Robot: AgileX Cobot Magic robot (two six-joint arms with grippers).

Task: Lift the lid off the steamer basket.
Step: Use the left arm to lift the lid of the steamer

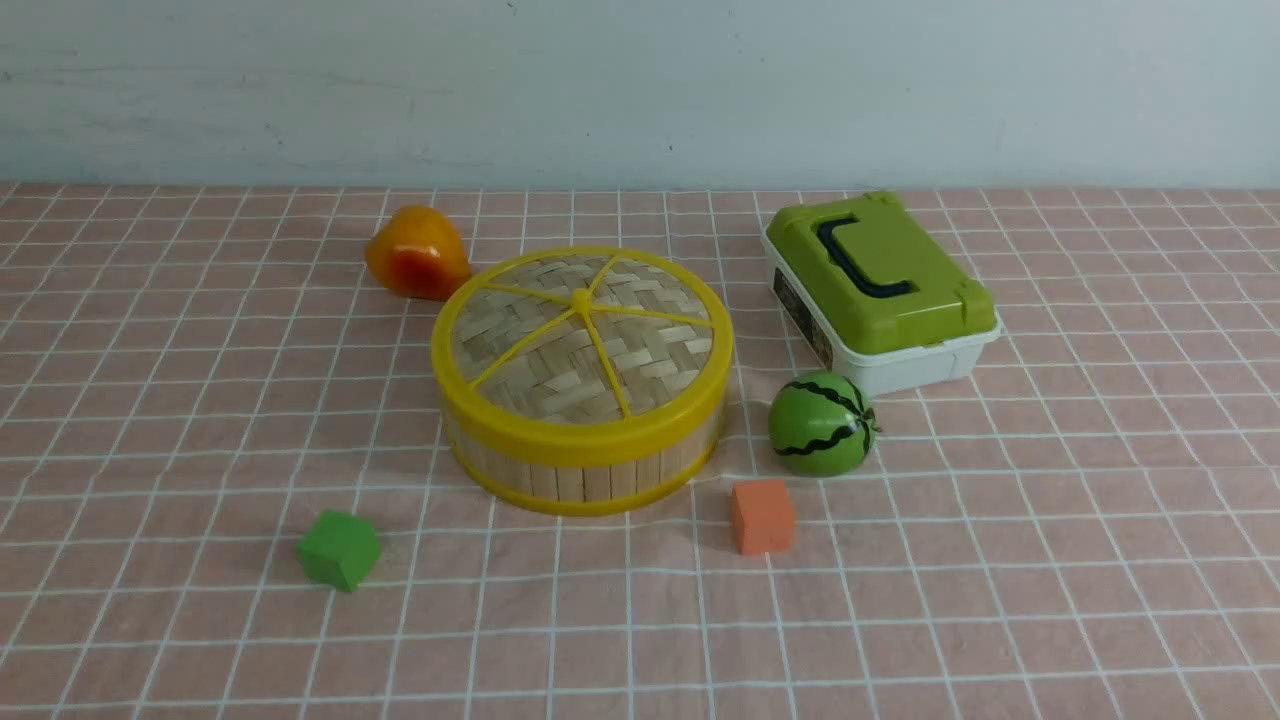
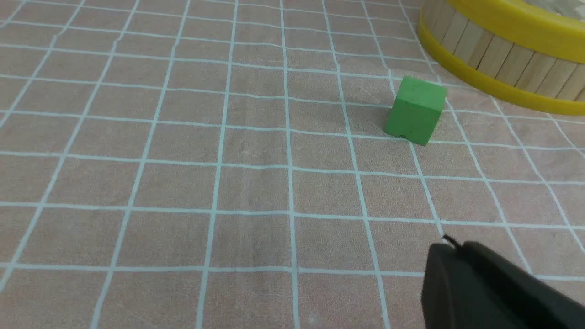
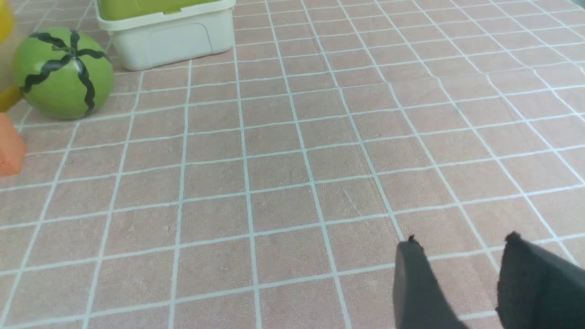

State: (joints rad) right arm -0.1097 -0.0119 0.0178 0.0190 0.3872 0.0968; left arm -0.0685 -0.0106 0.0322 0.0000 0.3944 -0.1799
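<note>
The lid (image 1: 582, 338), woven bamboo with a yellow rim, spokes and centre knob, sits on the steamer basket (image 1: 585, 470) in the middle of the table. A stretch of the basket's slatted wall and yellow bottom rim (image 2: 502, 55) shows in the left wrist view. Neither arm appears in the front view. My left gripper (image 2: 450, 246) hovers over bare cloth with its dark fingers pressed together, empty, well short of the basket. My right gripper (image 3: 461, 242) stands open above bare cloth, a clear gap between its fingers, nothing in it.
A white box with green lid (image 1: 880, 290) stands back right. A toy watermelon (image 1: 822, 423) and an orange cube (image 1: 762, 516) lie right of the basket. A green cube (image 1: 339, 549) lies front left, an orange-yellow fruit (image 1: 415, 253) behind the basket.
</note>
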